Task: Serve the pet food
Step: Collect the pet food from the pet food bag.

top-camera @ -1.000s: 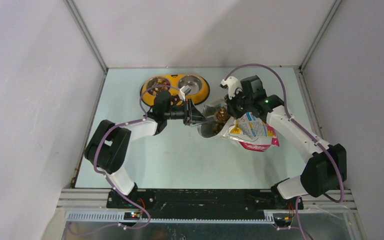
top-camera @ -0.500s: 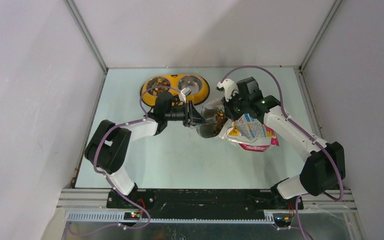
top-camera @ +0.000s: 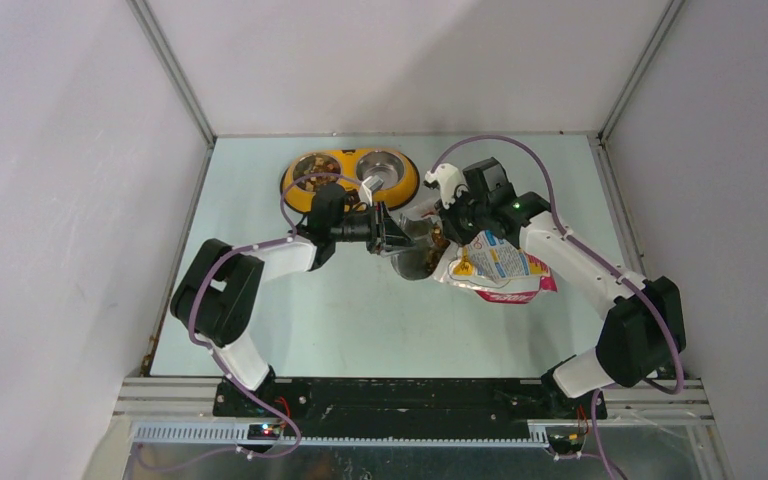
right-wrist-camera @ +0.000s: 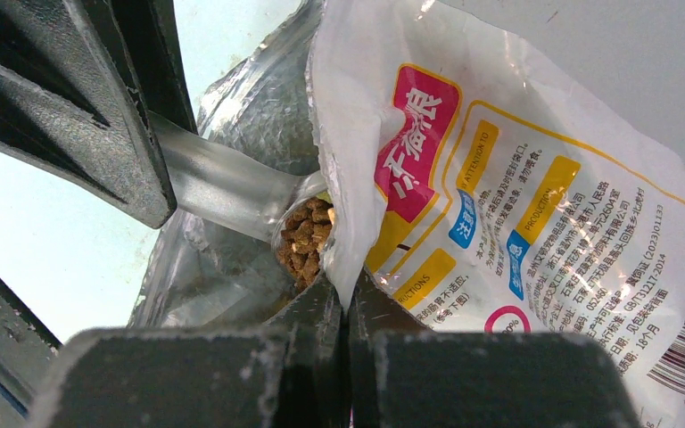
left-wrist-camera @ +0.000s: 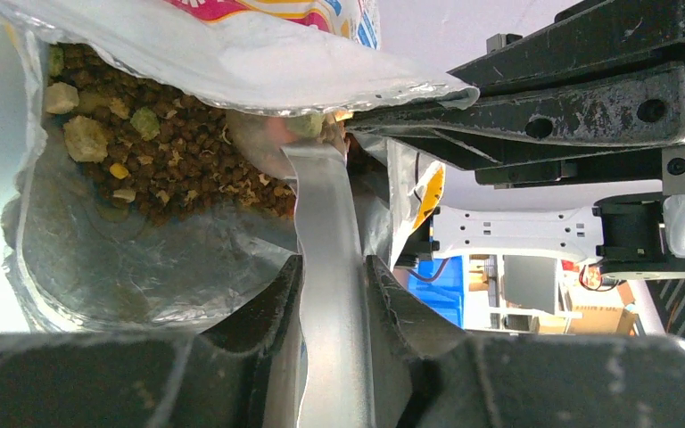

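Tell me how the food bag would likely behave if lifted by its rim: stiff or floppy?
Probably floppy: the bag is thin film, creased and folded where the right gripper has its jaws shut on the rim. The kibble pooled inside would likely shift and make it sag. The glossy surface may be slippery.

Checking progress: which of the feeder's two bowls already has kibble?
The left bowl, speckled with brown kibble; the right bowl shows only bare shiny metal.

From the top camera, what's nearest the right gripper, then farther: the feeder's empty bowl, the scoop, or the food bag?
1. food bag, pinched by the right gripper
2. scoop, just left, in its mouth
3. empty bowl, back left
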You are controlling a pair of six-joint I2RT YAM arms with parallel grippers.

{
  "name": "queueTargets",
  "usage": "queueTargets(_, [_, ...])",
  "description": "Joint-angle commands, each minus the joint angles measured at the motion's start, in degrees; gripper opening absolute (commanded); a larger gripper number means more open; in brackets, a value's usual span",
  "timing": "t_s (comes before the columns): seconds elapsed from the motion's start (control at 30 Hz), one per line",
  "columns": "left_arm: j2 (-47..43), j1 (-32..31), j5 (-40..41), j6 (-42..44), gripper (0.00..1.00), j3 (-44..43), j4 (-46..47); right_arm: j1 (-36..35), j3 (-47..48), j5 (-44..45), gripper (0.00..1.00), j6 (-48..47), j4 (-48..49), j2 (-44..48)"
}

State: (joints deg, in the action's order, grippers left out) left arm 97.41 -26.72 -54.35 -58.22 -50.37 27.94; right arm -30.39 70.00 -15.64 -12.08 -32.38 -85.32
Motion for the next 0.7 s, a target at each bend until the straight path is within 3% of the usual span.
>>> queueTargets(0.0, [-1.26, -0.26, -1.67, -0.48, 0.00, -2.61, 6.63, -1.56, -0.57, -3.21, 0.00, 0.78, -1.02, -0.94])
queueTargets(0.43, [-4.60, 1.64, -3.68, 1.32, 0.00, -2.53, 4.13, 6.09, -0.58, -7.16, 0.00, 1.04, -2.04, 5.35])
queueTargets(0.67, [-5.71, 2.27, -4.29, -2.40, 0.00, -1.58, 9.12, 7.16, -0.60, -2.70, 0.00, 0.05, -2.27, 3.19])
